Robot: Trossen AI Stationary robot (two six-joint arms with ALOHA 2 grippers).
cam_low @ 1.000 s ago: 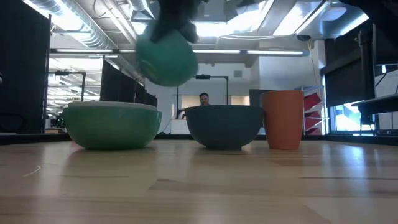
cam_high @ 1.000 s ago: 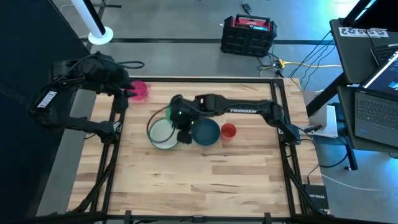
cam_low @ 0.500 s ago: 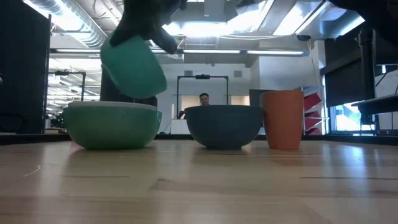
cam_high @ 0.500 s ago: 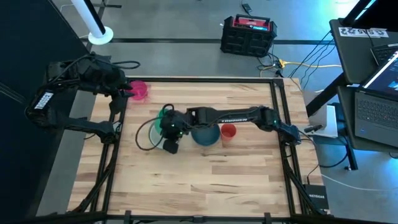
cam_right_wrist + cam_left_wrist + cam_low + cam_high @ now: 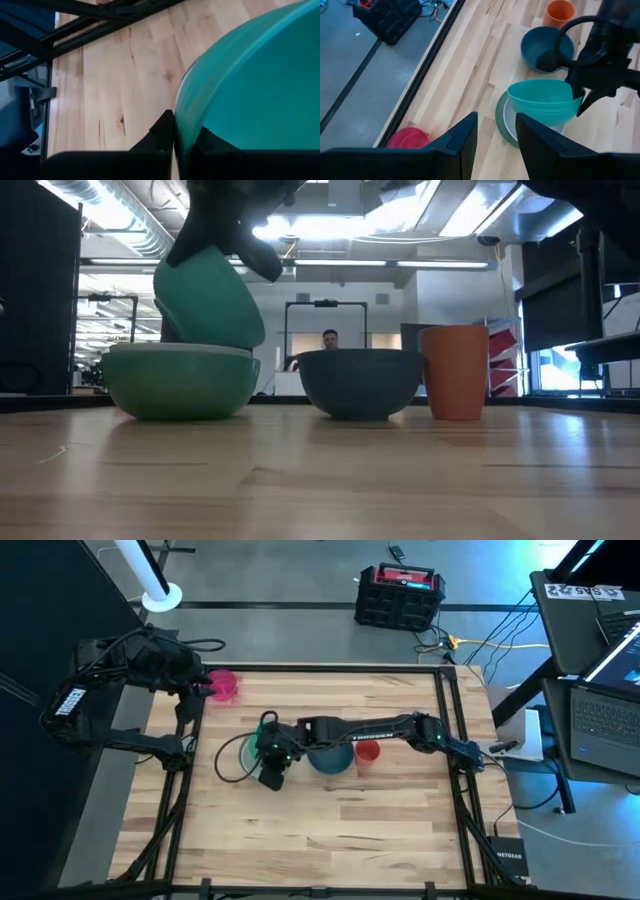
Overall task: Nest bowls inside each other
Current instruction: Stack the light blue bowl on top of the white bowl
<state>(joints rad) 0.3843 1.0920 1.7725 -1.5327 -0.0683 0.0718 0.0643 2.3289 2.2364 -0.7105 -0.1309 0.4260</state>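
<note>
My right gripper (image 5: pixel 272 748) is shut on a teal green bowl (image 5: pixel 208 300), which it keeps tilted just over a pale sage green bowl (image 5: pixel 180 380) at the table's middle left. A white bowl (image 5: pixel 509 116) sits nested in the sage one. Whether the teal bowl touches them, I cannot tell. To their right, a dark blue bowl (image 5: pixel 330 755) rests on its base. A magenta pink bowl (image 5: pixel 224 685) stands at the far left corner. Beside it my left gripper (image 5: pixel 496 145) hangs open with nothing between its fingers. My right gripper pinches the teal bowl's rim (image 5: pixel 176 125), one finger (image 5: pixel 161 134) outside the wall and the other inside. The fingers slant down from the table's right. The bowl hangs tilted below them, its lower part (image 5: pixel 215 340) level with the sage bowl's rim.
An orange-red cup (image 5: pixel 367 753) stands right of the blue bowl. Black frame rails (image 5: pixel 170 800) run along the table's left and right edges. The near half of the wooden table (image 5: pixel 320 830) is bare. A person (image 5: pixel 328 340) shows far behind the table.
My right gripper has carried the teal bowl toward the table's left edge and down, from above the gap between the sage and blue bowls to just over the sage bowl. The wrist has rolled and the bowl has tipped with it.
</note>
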